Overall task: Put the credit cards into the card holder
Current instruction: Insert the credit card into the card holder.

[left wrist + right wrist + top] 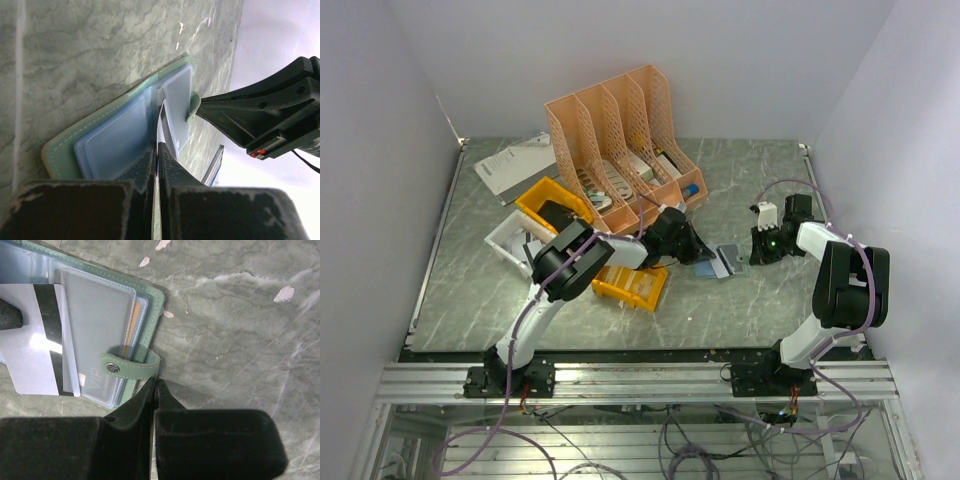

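White card (30,360), clamped in left tool (159,150), looks partway into open holder (156,307) on surface (240,340) betw. arms, right tool (154,387) shut w/ tips at strap (131,365); next needs straight push into sleeve.

left gripper (158,146) pinches card (164,119) at holder (111,146)

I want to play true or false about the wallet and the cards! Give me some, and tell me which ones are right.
The card holder lies open on the table. True.
The left end effector grips a white card. True.
That card is all red. False: it is white with a black stripe.
The right end effector is wide open. False: it is shut, its tips beside the strap.
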`<state>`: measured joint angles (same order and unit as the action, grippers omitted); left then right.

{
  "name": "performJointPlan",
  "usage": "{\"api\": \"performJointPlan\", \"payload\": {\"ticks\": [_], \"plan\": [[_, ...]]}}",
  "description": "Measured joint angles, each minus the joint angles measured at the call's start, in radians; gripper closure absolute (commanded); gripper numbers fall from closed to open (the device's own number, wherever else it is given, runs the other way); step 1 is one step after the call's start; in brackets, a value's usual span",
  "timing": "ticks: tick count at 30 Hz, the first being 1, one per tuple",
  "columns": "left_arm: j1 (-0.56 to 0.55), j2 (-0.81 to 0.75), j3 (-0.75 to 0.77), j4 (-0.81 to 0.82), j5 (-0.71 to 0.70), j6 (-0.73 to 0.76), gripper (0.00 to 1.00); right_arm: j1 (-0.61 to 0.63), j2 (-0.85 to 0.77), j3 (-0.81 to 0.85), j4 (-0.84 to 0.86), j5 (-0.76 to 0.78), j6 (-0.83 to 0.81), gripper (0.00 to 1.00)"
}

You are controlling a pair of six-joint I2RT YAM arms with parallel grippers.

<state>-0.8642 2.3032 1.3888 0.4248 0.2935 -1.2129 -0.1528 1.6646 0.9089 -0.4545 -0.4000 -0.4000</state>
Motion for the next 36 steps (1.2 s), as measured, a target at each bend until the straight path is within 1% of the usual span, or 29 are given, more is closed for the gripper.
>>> {"api": "performJointPlan", "payload": {"ticks": [20,26,32,36], "plan": [[0.017,0.064,0.116,-0.064,0.088,0.058,0.92,0.002,0.0,0.0,0.0,0.001,0.0,1.0],[0.019,0.086,0.157,-0.085,0.112,0.084,0.88,0.002,0.0,0.002,0.0,0.002,-0.001,1.0],[0.021,0.087,0.164,-0.102,0.114,0.1,0.85,0.002,-0.006,0.002,0.0,0.006,-0.004,0.96],[0.023,0.089,0.164,-0.103,0.114,0.105,0.83,0.002,-0.05,0.002,0.0,0.008,-0.007,0.94]]}}
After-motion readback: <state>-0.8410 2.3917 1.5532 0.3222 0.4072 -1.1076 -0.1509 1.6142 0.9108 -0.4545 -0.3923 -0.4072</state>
